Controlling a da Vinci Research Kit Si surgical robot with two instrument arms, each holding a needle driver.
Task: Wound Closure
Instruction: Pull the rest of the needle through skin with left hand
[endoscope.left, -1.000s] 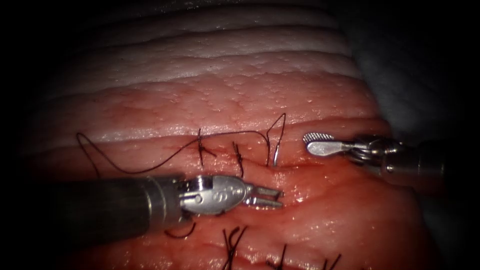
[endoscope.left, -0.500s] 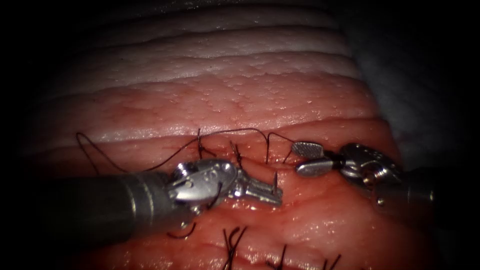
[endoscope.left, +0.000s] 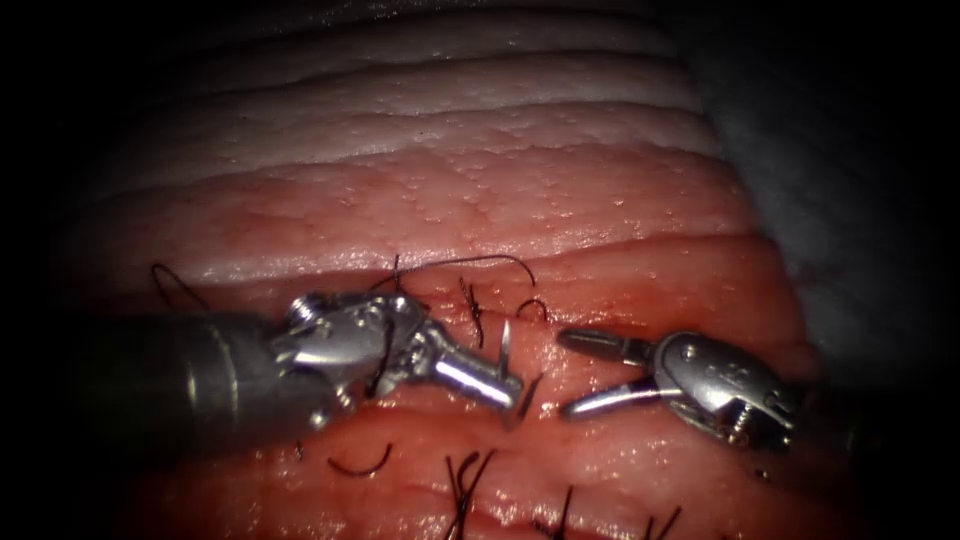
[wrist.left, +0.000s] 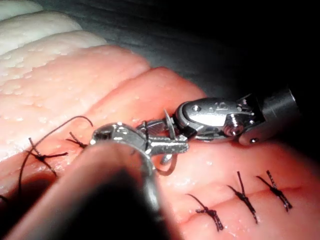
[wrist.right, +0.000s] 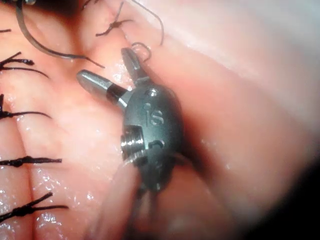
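The left pincer (endoscope.left: 505, 385) grips the needle (endoscope.left: 505, 345) mid-curve just above the tissue (endoscope.left: 560, 190), thread (endoscope.left: 480, 262) trailing. The right pincer (endoscope.left: 575, 375), stamped "is", gapes empty.

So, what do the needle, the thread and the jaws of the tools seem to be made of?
The needle, held in the left hand with its jaws shut, looks like thin polished steel: a bright glint along its curve. The thread looks like dark matte fibre, possibly braided; it lies limp and curls. Both tools, including the right hand, open and empty, look like shiny bare metal with sharp highlights.
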